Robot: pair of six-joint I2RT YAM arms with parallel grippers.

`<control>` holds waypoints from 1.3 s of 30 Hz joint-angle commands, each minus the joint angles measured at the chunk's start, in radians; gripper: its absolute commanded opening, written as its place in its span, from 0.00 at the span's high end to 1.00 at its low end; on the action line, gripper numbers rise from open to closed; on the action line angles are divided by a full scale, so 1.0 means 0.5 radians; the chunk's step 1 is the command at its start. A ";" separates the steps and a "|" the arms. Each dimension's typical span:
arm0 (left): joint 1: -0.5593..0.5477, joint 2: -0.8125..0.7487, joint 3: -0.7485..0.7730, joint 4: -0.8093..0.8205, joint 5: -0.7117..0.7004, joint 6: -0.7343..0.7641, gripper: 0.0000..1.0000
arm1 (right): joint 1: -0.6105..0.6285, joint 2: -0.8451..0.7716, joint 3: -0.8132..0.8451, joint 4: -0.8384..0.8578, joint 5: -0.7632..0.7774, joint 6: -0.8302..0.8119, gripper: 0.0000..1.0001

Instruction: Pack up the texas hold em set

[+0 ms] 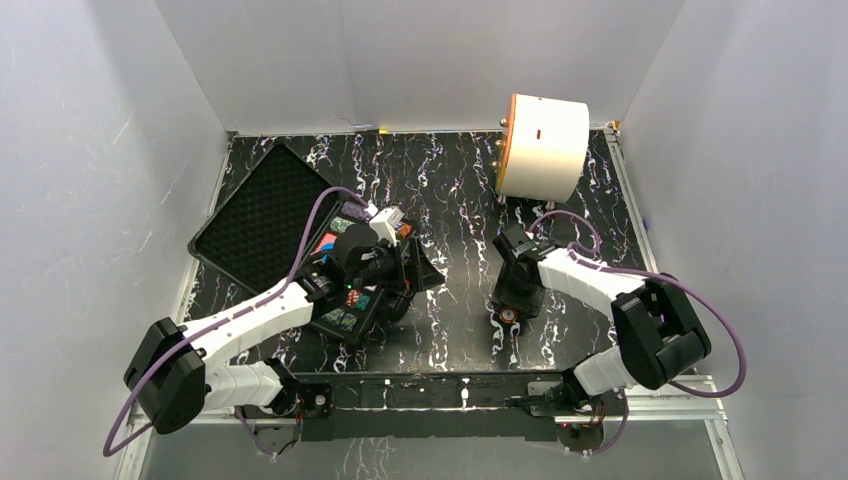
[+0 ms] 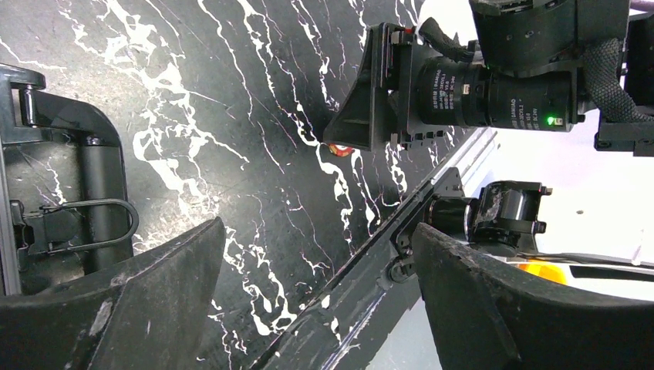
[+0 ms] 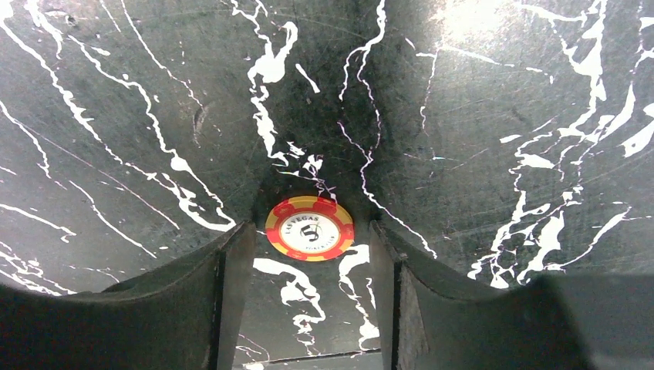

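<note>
A single red-and-yellow poker chip (image 3: 309,228) is seen lying flat on the black marbled table (image 3: 501,116). It lies right of centre toward the near edge, well apart from the open black case (image 1: 262,212) at the left. The chip is bracketed by the right gripper (image 3: 310,250), whose jaws stand apart with a gap left on either side; nothing is clamped.

The step in hand is judged to be picking this chip up. Because the chip is thin and flat, the fingertips should be lowered until the table is met. The chip should be kept centred and the jaws closed evenly on its rim, so that it is not flicked away.

The left gripper (image 2: 316,301) is held wide apart and empty at the case's right edge. The path from chip to case should be kept free of it.
</note>
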 commanded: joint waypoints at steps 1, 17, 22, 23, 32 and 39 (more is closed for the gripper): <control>-0.016 0.000 -0.021 0.077 0.056 -0.006 0.11 | 0.007 0.111 -0.019 0.069 0.064 -0.004 0.39; -0.022 0.014 -0.023 0.066 0.035 0.022 0.11 | 0.056 0.323 0.008 0.038 0.092 -0.002 0.45; -0.025 0.019 -0.028 0.044 0.023 0.027 0.11 | 0.058 0.273 -0.001 0.032 0.107 0.015 0.52; -0.027 0.024 -0.027 0.044 0.023 0.027 0.11 | 0.059 0.260 0.003 0.023 0.109 0.017 0.53; -0.092 0.143 -0.007 0.034 -0.027 0.028 0.10 | 0.056 0.042 0.165 -0.107 0.057 0.047 0.54; -0.147 0.235 -0.022 0.135 -0.082 -0.037 0.10 | 0.059 -0.067 0.251 -0.088 -0.140 0.107 0.52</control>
